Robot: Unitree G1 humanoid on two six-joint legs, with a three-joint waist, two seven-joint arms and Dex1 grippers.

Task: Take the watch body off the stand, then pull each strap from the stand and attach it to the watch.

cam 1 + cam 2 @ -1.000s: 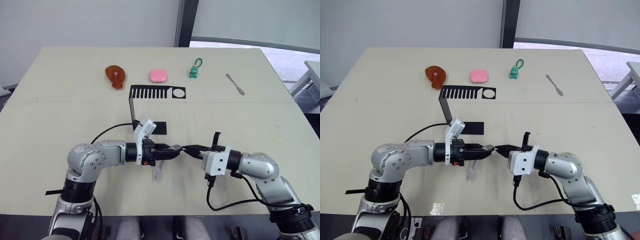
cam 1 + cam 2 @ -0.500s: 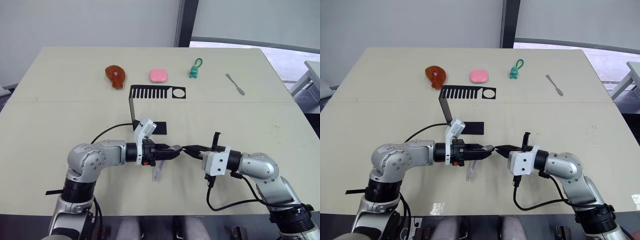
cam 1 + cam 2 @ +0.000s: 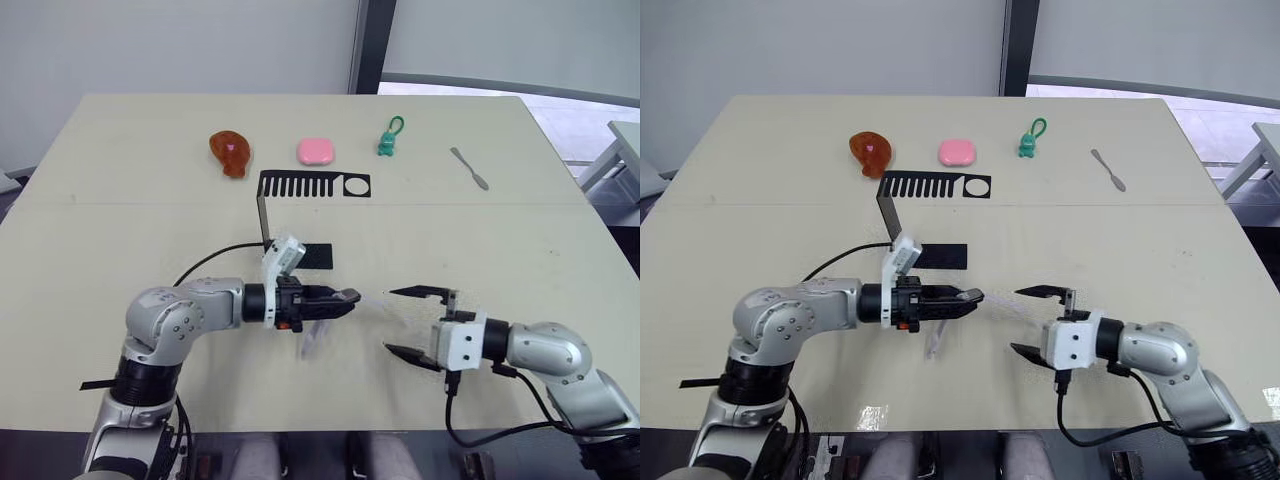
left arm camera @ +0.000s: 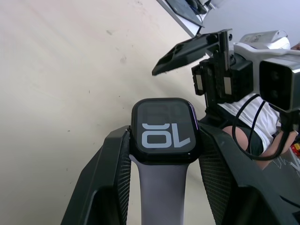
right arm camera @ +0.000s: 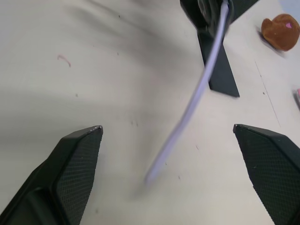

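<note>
My left gripper (image 3: 346, 300) is shut on the watch body (image 4: 164, 131), a small black case whose screen shows light digits, held just above the table. One pale lavender strap (image 4: 160, 187) hangs from the case toward the table. A second strap (image 5: 199, 91) sticks out from the case toward my right gripper (image 3: 393, 320), its end free. That gripper stands open to the right of the watch, touching nothing. Behind the left gripper is the black stand (image 3: 315, 186), its slotted top bar bare.
Along the far side of the table (image 3: 120, 230) lie a brown drumstick-shaped toy (image 3: 230, 152), a pink case (image 3: 315, 151), a green keychain figure (image 3: 389, 140) and a grey spatula-like tool (image 3: 470, 168). A black cable trails from each wrist.
My right gripper has opened, let go of the strap at the watch and drawn back to the right. The left gripper still holds the watch and has shifted slightly left.
</note>
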